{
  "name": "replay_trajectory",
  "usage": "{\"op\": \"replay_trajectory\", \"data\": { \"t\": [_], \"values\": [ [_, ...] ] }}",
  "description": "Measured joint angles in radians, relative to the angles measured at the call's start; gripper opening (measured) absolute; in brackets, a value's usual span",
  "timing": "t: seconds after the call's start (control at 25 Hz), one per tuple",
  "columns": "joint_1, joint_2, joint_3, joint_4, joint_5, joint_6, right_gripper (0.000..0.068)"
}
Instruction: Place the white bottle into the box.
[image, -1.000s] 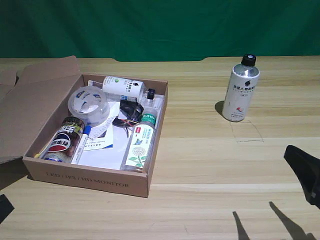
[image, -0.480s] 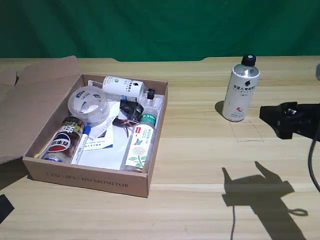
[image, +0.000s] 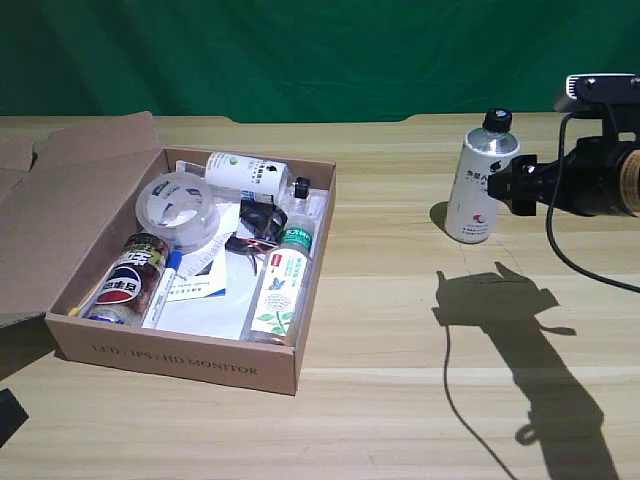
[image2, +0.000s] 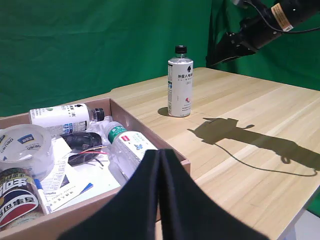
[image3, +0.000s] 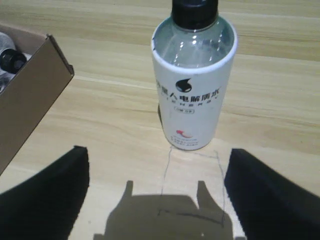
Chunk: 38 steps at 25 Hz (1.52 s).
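The white bottle (image: 480, 180) stands upright on the wooden table, to the right of the box in the exterior view; its black cap and dark text also show in the left wrist view (image2: 180, 82) and the right wrist view (image3: 193, 82). My right gripper (image: 515, 186) hovers just to the bottle's right in the exterior view, level with its body. It is open (image3: 160, 200): the two black fingers (image3: 47, 197) stand wide apart, with the bottle beyond their tips and untouched. The brown cardboard box (image: 180, 355) lies open, its flap spread out, and one corner (image3: 30, 95) shows near the gripper.
The box holds another white bottle with a green logo (image: 245, 172), a tape roll (image: 177, 208), a Pepsi can (image: 125, 280), a clear green-capped bottle (image: 283, 280), a pen and papers. A cable (image: 585, 265) hangs from the arm. A pencilled outline (image: 495, 265) marks the table.
My right arm has risen from the exterior view's lower right corner and swung up and left, ending beside the white bottle. The bottle and box have not moved.
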Motion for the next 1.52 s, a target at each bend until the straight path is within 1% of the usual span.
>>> {"op": "replay_trajectory", "data": {
  "t": [0.12, 0.16, 0.24, 0.32, 0.44, 0.56, 0.88, 1.24, 1.52],
  "values": [
    [0.049, 0.07, -0.063, 0.001, 0.083, 0.0, 0.0678],
    [0.087, 0.102, -0.092, 0.004, 0.142, 0.0, 0.0678],
    [0.129, 0.135, -0.121, 0.008, 0.208, 0.003, 0.0676],
    [0.157, 0.171, -0.151, 0.011, 0.266, 0.024, 0.0674],
    [0.164, 0.216, -0.18, 0.014, 0.304, 0.115, 0.0675],
    [0.164, 0.247, -0.188, 0.015, 0.34, 0.164, 0.0671],
    [0.164, 0.333, -0.207, 0.017, 0.346, 0.177, 0.0671],
    [0.164, 0.436, -0.278, 0.019, 0.351, 0.18, 0.0671],
    [0.165, 0.519, -0.308, 0.019, 0.396, 0.18, 0.0671]
  ]
}}
